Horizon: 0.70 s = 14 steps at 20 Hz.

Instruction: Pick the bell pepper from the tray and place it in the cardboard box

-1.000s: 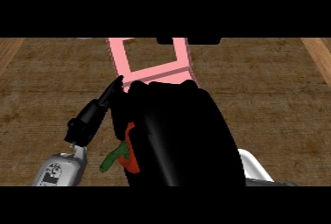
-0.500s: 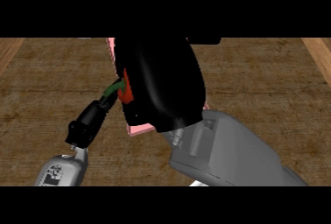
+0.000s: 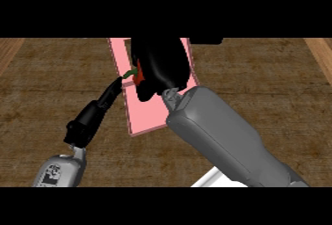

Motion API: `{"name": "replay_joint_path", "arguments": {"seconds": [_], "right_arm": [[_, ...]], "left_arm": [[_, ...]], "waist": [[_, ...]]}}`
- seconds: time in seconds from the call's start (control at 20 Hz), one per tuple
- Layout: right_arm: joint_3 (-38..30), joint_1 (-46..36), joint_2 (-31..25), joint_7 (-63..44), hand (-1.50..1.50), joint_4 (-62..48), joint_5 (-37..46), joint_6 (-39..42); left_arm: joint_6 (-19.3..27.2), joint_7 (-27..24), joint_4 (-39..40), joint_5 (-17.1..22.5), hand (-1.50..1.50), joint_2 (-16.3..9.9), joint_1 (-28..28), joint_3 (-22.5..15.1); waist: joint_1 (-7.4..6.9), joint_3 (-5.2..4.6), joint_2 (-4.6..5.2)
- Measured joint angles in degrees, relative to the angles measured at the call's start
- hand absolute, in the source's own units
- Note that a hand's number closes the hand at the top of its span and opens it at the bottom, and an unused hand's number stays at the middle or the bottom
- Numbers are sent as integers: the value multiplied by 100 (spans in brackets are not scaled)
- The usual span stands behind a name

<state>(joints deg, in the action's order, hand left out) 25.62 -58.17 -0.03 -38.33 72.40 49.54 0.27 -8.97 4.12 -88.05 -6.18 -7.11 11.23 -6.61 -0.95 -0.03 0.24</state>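
Above the far end of the pink cardboard box on the brown wooden table (image 3: 58,88), the black right hand (image 3: 159,61) is curled round the red, green-stemmed bell pepper (image 3: 137,75), while the black left hand (image 3: 97,114) stretches straight-fingered beside it.

- The right hand (image 3: 159,61) has travelled up the view, from low over the counter to the far end of the pink cardboard box.
- The bell pepper (image 3: 137,75), curled inside its fingers, went along.
- More of the right forearm (image 3: 227,136) now shows behind the fingers.
- More of the box lies bare below the fingers.
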Motion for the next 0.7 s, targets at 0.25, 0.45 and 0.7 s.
{"name": "replay_joint_path", "arguments": {"seconds": [0.25,0.45,0.7], "right_arm": [[94,258,2,-37,-150,-590,-765,-661],[130,138,2,295,-150,-1208,-1349,-1095],[-161,388,2,1082,-150,-1297,-1970,-1974]], "left_arm": [[53,-61,186,-58,0,131,122,-33],[85,-41,170,-123,0,206,109,-84],[-31,-12,98,-45,0,106,99,11]], "waist": [[-40,1,11],[-52,2,10],[-56,5,13]]}}
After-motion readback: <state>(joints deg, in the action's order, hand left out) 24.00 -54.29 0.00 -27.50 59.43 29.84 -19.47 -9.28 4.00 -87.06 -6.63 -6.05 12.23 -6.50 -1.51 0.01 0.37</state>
